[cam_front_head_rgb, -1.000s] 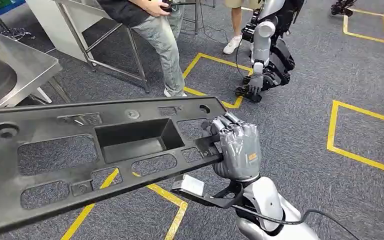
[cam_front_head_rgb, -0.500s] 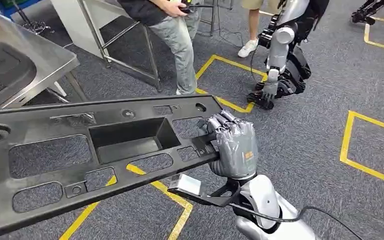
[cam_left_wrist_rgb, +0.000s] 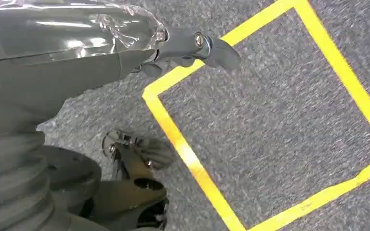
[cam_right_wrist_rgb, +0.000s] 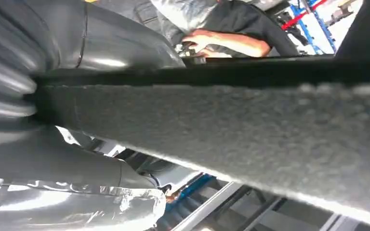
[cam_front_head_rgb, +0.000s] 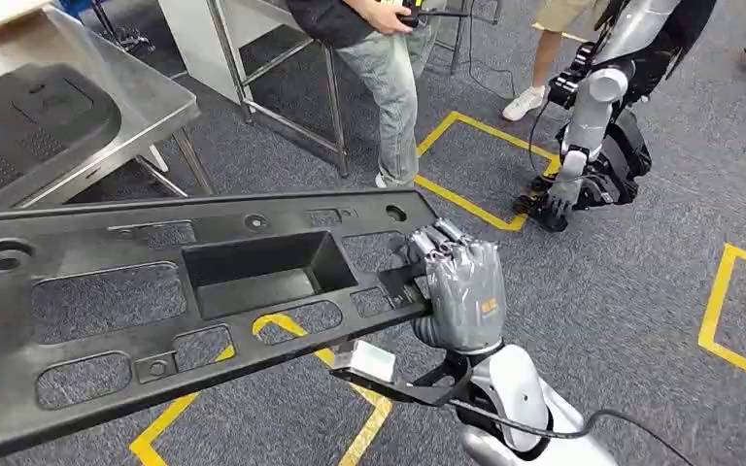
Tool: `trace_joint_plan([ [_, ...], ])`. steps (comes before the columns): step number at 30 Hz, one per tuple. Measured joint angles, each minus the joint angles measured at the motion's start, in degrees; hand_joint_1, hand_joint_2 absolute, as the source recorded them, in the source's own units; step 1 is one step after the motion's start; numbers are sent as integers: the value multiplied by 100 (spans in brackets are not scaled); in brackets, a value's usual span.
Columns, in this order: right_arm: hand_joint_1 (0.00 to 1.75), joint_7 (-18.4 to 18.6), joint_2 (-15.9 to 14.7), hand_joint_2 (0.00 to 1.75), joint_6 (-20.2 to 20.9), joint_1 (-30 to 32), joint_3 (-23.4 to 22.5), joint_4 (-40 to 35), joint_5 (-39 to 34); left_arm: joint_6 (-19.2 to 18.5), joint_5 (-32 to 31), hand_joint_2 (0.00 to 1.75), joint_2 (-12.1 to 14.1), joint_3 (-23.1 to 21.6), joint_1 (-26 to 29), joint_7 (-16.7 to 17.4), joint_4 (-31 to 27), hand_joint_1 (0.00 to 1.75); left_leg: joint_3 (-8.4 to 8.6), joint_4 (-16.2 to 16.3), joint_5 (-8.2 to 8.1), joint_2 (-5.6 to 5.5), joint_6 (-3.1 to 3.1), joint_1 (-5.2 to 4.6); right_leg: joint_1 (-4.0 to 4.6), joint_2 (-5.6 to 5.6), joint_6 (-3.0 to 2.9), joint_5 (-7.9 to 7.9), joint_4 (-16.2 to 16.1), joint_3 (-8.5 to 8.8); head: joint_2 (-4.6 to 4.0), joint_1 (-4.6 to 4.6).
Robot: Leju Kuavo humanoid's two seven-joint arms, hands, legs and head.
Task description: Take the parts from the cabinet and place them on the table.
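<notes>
Long black plastic panel [cam_front_head_rgb: 155, 301] w/ rectangular recessed pocket at centre, several cut-out windows, round holes along far edge; held roughly level above grey carpet [cam_front_head_rgb: 622, 291], spanning from pic left edge to right hand [cam_front_head_rgb: 461, 291]. Right hand fingers wrapped over panel's right end, gripping it. Left hand [cam_left_wrist_rgb: 192, 45]: fingers apart, holding nothing, above yellow floor tape [cam_left_wrist_rgb: 183, 149]. Steel table [cam_front_head_rgb: 146, 92] at upper left carries another dark moulded part [cam_front_head_rgb: 29, 126].

Vs 1 s ago: whole view panned; table, seated person [cam_front_head_rgb: 389, 58], second robot [cam_front_head_rgb: 597, 126] shifted rightward in pic. Grip on panel unchanged.

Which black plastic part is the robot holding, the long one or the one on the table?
The long black panel, full of cut-outs: the right hand grips its end. The other part lies on the metal table.
</notes>
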Motion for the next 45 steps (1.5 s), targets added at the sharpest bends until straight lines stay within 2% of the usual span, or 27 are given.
trace_joint_plan([
  [2,175,-4,9,175,2,-2,0,0,4,2,9,175,13,0,-1,0,0,0,7,38,-46,2,-68,20,-41,-83,-86,46,-64,28,0,4],
  [3,175,-9,11,175,2,1,0,0,7,2,13,175,13,0,-6,0,2,0,-35,191,-153,139,-107,-1,-40,-108,-97,44,-74,40,0,-32],
  [6,175,-9,11,175,2,6,0,0,4,2,15,175,13,0,-9,0,2,0,-625,1399,-731,277,-192,56,-25,-244,-150,19,-73,50,0,-74],
  [8,175,-9,11,175,2,8,0,0,20,2,-9,175,13,0,10,0,2,0,-803,1708,-731,293,-213,80,-28,-321,-149,6,-71,57,0,-79],
  [9,175,-9,11,175,0,9,0,0,46,2,-24,175,13,0,14,0,2,0,-689,1456,-536,313,-211,89,-30,-357,-136,-6,-71,72,0,-79],
  [11,175,2,11,175,-2,10,0,0,88,2,-55,175,13,0,10,0,2,0,-204,462,-18,411,-183,92,-37,-421,-107,-42,-71,132,0,-81],
  [12,175,9,11,175,-4,10,0,-2,103,2,-72,175,13,0,9,0,2,0,-50,51,48,555,-158,85,-33,-446,-82,-64,-73,151,0,-85],
  [13,175,15,11,175,-4,10,0,-2,107,2,-83,175,13,0,-4,0,4,0,-28,27,13,586,-126,18,-4,-465,-52,-79,-62,151,0,-88],
  [17,175,28,11,175,13,14,0,-9,151,2,-89,175,15,0,-6,0,4,0,-2,-62,35,450,21,12,-27,-546,87,-107,-115,222,0,-83],
  [18,175,31,11,175,24,21,0,-11,157,2,-83,175,15,0,-9,-4,4,0,44,-114,59,431,56,34,-50,-397,100,-197,4,210,0,-68],
  [20,175,33,11,175,42,12,-2,-13,173,2,-61,175,15,0,-26,-7,4,0,50,-121,62,390,120,36,-41,-205,96,-593,697,-140,0,-37],
  [22,175,42,11,175,52,35,-2,-13,170,2,-37,175,15,0,-19,-7,4,0,52,-117,46,318,144,16,-30,-161,111,-897,1570,-601,0,-13],
  [23,175,42,11,175,55,38,-2,-13,170,2,-31,175,15,0,-14,-7,4,0,59,-113,44,270,147,12,-30,-160,109,-844,1687,-692,0,-9],
  [24,175,44,9,175,61,40,-2,-13,170,2,-26,175,15,0,-13,-7,4,0,68,-108,40,216,145,11,-31,-160,100,-646,1504,-637,0,-9],
  [26,175,44,7,175,63,36,-2,-13,173,2,-28,175,15,0,-17,-7,7,0,98,-82,13,110,119,18,-36,-116,64,-74,562,-239,0,17],
  [27,175,44,7,175,63,32,-2,-13,173,2,-28,175,15,0,-17,-7,7,0,95,-50,-13,72,93,23,-43,-9,49,111,78,-50,0,33],
  [28,175,44,9,175,66,27,-2,-13,173,2,-28,175,15,0,-26,-7,7,0,51,10,-41,41,53,-15,-35,102,62,23,-37,-1,0,33],
  [30,175,44,18,175,66,26,-2,-13,173,2,-35,175,15,0,-20,-9,7,0,31,1,-30,-4,15,20,-24,63,39,31,-28,-15,0,17],
  [32,175,44,13,175,72,13,-4,-13,175,2,-39,175,17,0,-17,-9,5,0,32,-26,-29,-61,-68,25,-21,9,-44,51,-71,7,0,17],
  [33,175,37,20,175,79,8,-4,-13,183,2,-39,175,24,0,-22,-9,7,0,41,73,-100,72,-102,31,-42,-55,-74,70,-108,36,0,11],
  [35,175,33,28,175,81,5,-4,-13,184,-7,-46,175,24,0,-41,-7,7,0,-250,681,-457,255,-172,41,-41,-136,-118,55,-119,59,0,-57],
  [37,175,33,39,175,81,5,-4,-13,184,-22,-68,175,24,0,-37,-7,7,0,-676,1534,-797,288,-215,70,-32,-235,-140,33,-116,72,0,-57],
  [38,175,33,46,175,83,5,-4,-13,184,-30,-74,175,24,-2,-31,-7,7,0,-790,1730,-804,296,-225,81,-32,-273,-138,25,-113,77,0,-59],
  [40,175,26,48,175,85,5,-4,-13,190,-77,-87,175,24,0,-28,-9,7,0,-578,1260,-438,327,-219,94,-39,-348,-118,-1,-113,113,0,-59],
  [42,175,24,57,175,85,4,-4,-13,190,-118,-107,175,24,-2,-33,-26,7,0,-70,229,60,441,-183,89,-45,-408,-83,-39,-113,178,0,-59],
  [43,175,24,59,175,85,5,-4,-13,190,-127,-120,175,24,0,-39,-35,7,0,29,-4,-4,560,-141,53,-12,-433,-43,-64,-111,191,0,-61],
  [45,175,24,63,175,85,3,-4,-13,190,-146,-142,175,24,0,-37,-66,7,0,-3,-18,14,493,-77,17,-12,-461,0,-73,-123,198,0,-61],
])
